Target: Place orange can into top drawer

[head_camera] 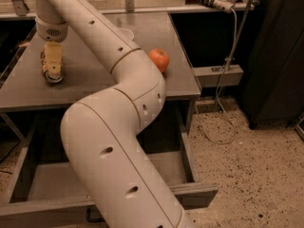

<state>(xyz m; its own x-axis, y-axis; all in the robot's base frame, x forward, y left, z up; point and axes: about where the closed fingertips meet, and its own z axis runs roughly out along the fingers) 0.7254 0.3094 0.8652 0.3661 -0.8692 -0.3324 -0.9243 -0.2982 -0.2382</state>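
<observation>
A round orange fruit [159,60] sits near the right edge of a flat grey metal tabletop [180,42]. Right of it, a thin grey cable [232,37] hangs down to the speckled stone floor [247,170]. The gripper [52,72] hangs over the tabletop's left part.
</observation>
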